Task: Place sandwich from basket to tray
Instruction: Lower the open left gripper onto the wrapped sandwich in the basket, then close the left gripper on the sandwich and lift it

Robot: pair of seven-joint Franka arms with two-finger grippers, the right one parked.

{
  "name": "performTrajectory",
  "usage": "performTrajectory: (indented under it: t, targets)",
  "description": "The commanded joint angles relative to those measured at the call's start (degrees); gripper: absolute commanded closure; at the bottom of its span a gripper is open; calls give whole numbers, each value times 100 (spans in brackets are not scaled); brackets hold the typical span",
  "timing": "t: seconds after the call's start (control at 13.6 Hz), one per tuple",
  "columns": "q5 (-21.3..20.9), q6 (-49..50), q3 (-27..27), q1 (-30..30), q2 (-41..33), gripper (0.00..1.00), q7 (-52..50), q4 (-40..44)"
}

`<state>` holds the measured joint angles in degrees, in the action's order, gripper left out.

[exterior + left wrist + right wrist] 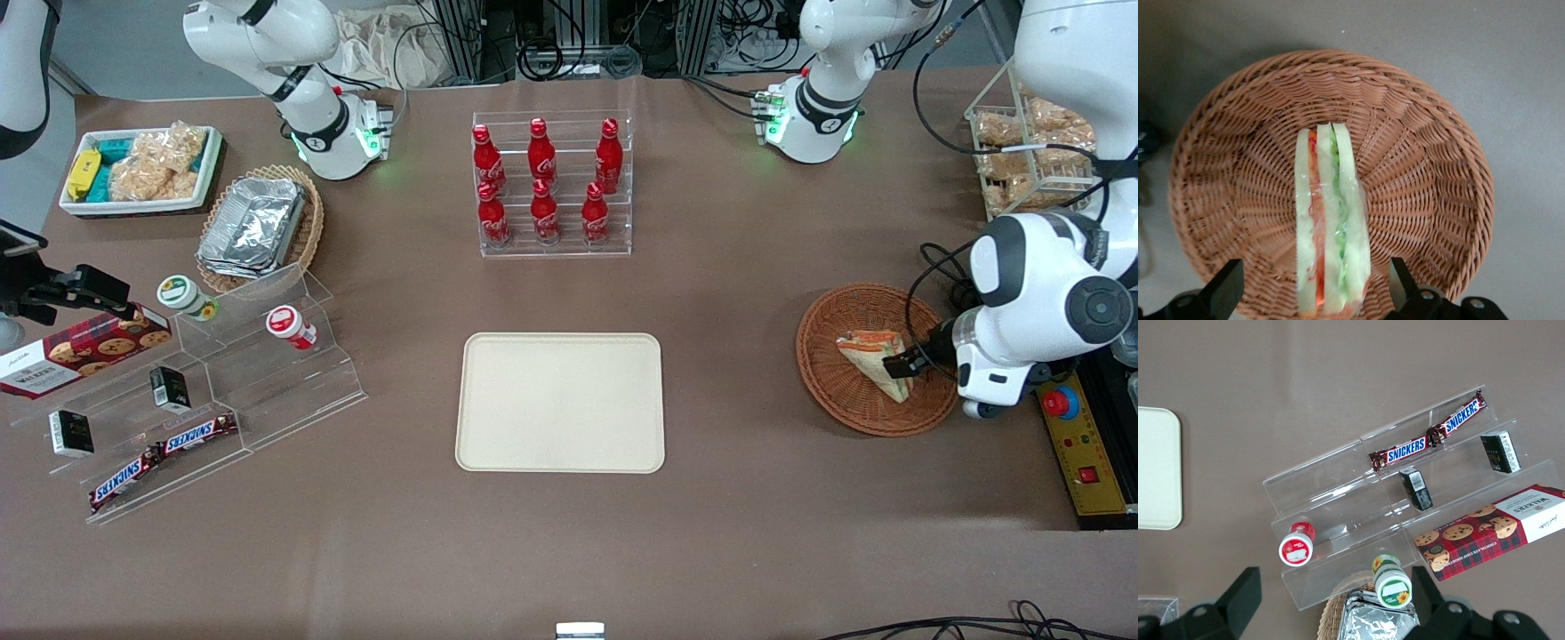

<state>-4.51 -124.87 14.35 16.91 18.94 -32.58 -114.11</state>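
Early stage: clear-wrapped triangular sandwich (pixel 1332 223) with green and orange-red filling stripes resting on edge in round reddish-brown wicker basket (pixel 1431 127), not yet lifted. Cream rectangular tray (pixel 560 402) on desk unfilled. Tool (pixel 1317 288) spread apart, straddling sandwich's near end. Long axis directed away from tool.

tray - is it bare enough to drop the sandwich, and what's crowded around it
The tray is wholly bare. Open table lies between it and the basket. The gripper is open, straddling the sandwich in the basket. Crowded: the acrylic shelf toward the parked arm's end; the bottle rack farther from the camera.
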Motion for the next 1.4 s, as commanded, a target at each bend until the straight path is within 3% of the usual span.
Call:
performTrajectory:
  t: [0.0, 0.15, 0.22, 0.29, 0.44, 0.59, 0.66, 1.03, 1.33]
  targets:
    - [-103, -763, 41, 31, -110, 3, -275, -628]
    - [-129, -1222, 41, 49, -40, 3, -284, -884]
    - [-129, -1345, 41, 49, 30, 6, -292, -876]
    - [-138, -1390, 41, 49, 74, 16, -362, -850]
    - [-165, -1373, 41, 31, 75, 59, -398, -806]
    - [-165, -1163, 50, -12, -48, 95, -398, -727]
    - [-199, -727, 85, -21, -101, 100, -398, -535]
    - [-191, 2524, 426, -311, -233, 100, -302, 1791]
    - [-165, 3452, 1103, -320, -172, 100, -284, 2946]
